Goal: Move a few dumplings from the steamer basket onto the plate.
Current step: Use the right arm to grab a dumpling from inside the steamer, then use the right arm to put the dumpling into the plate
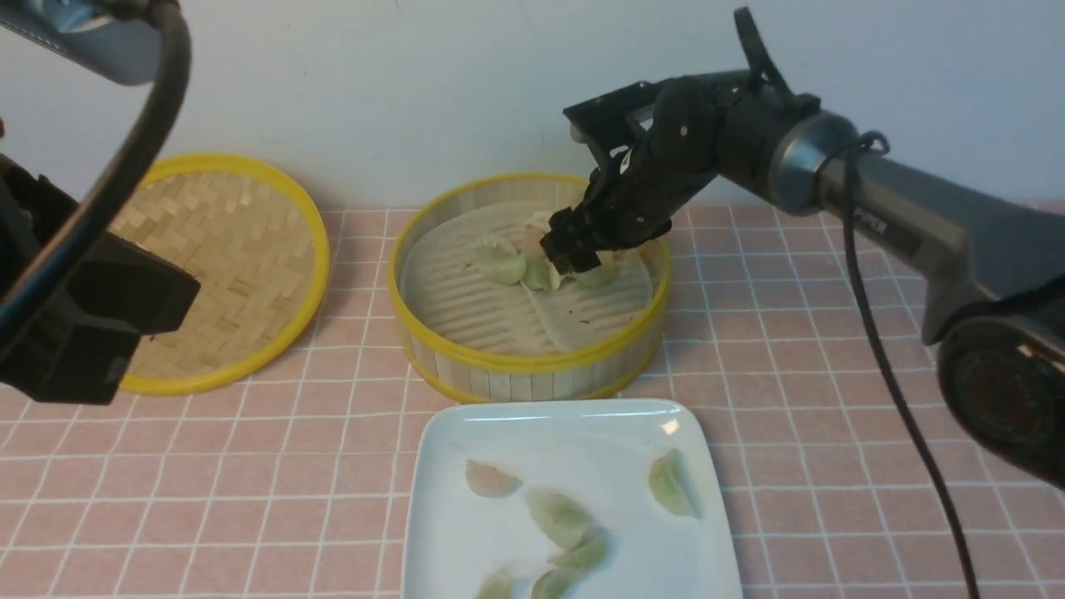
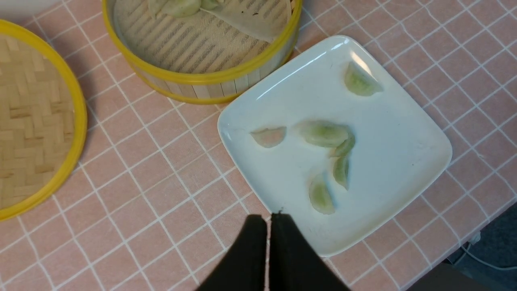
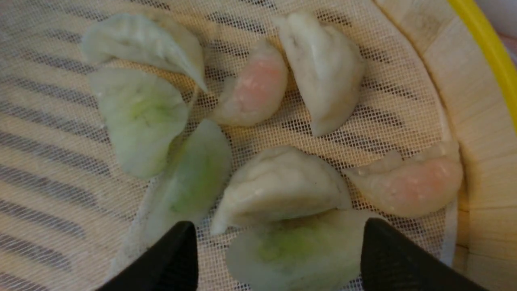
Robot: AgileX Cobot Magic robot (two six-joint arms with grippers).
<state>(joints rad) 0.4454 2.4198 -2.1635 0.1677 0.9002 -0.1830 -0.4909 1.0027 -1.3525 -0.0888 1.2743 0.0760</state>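
The steamer basket (image 1: pixel 532 366) stands at the middle of the table with several dumplings (image 1: pixel 503 266) huddled at its far side. My right gripper (image 1: pixel 570 256) is down inside the basket, open. In the right wrist view its jaws (image 3: pixel 278 242) straddle a pale green dumpling (image 3: pixel 299 250) lying on the mesh liner, with whitish (image 3: pixel 278 186) and pinkish (image 3: pixel 408 186) dumplings just beyond. The white plate (image 1: pixel 449 532) in front of the basket holds several green dumplings (image 1: pixel 559 516). My left gripper (image 2: pixel 268 220) is shut and empty, high up off to the left of the plate.
The flat woven lid (image 1: pixel 225 266) with a yellow rim lies left of the basket. The pink tiled tablecloth (image 1: pixel 790 399) covers the table. A white wall stands right behind the basket. The basket's upright wall (image 3: pixel 476 121) is close beside my right gripper.
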